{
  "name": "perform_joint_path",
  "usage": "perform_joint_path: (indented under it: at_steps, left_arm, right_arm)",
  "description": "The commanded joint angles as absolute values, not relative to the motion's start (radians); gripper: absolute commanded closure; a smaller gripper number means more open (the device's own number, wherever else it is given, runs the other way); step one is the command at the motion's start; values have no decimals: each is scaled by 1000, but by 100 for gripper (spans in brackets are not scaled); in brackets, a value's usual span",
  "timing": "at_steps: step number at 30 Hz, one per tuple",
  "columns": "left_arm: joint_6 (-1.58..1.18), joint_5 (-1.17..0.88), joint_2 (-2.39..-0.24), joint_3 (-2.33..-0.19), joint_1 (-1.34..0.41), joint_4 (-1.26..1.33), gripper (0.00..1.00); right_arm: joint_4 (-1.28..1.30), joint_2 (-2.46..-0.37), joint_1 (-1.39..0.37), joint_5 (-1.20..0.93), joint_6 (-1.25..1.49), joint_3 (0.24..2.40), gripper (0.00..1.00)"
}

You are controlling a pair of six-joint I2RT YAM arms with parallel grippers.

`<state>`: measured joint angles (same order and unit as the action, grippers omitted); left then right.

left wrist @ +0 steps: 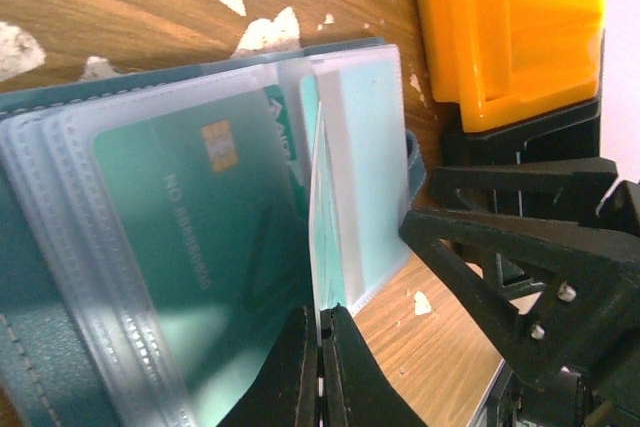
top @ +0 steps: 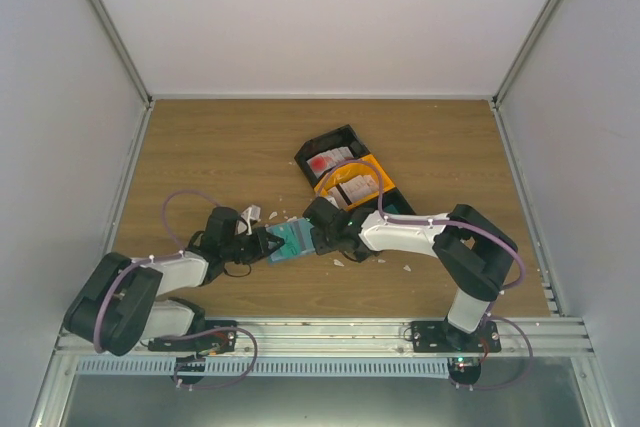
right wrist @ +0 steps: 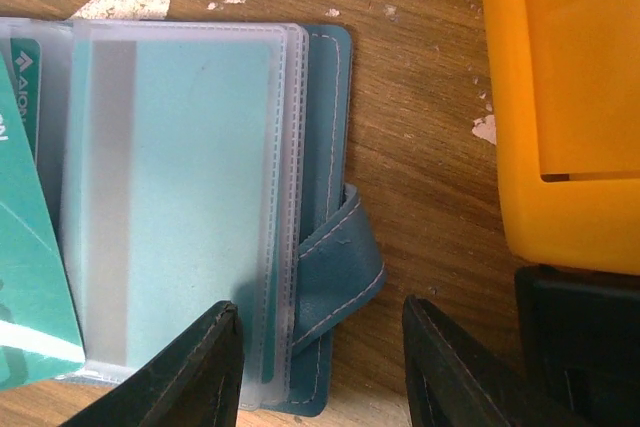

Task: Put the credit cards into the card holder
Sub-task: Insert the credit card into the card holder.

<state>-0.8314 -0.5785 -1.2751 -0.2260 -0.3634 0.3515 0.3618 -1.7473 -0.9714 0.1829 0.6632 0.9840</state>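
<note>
The blue-teal card holder point(top: 293, 240) point(right wrist: 326, 147) lies open on the table between both grippers, its clear sleeves fanned out. A teal-green credit card point(left wrist: 190, 237) with a gold chip sits in one sleeve, a pale teal one point(right wrist: 190, 197) in the rightmost sleeve. My left gripper point(top: 265, 245) point(left wrist: 320, 332) is shut on a teal-green credit card standing edge-on. My right gripper point(top: 318, 235) point(right wrist: 320, 312) is open, straddling the holder's right edge and strap without touching. Red-and-white cards point(top: 325, 160) lie in the trays.
A black tray point(top: 347, 135) and an orange tray point(top: 378, 162) point(right wrist: 570, 97) stand just behind the holder, close to my right gripper. Torn white scraps point(top: 250, 214) point(left wrist: 265, 32) are scattered on the wooden table. Grey walls enclose the table.
</note>
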Motion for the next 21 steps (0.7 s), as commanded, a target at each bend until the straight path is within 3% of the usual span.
perform_joint_path:
  at_steps: [1,21]
  left_arm:
    - [-838,-572,-1315,-243,-356,395,100]
    - [-816,-597,-1498,-314,-353,388,100]
  right_arm:
    - [394,-1753,-981,186,678,970,55]
    - [387,-1772,-982,144,687,959,58]
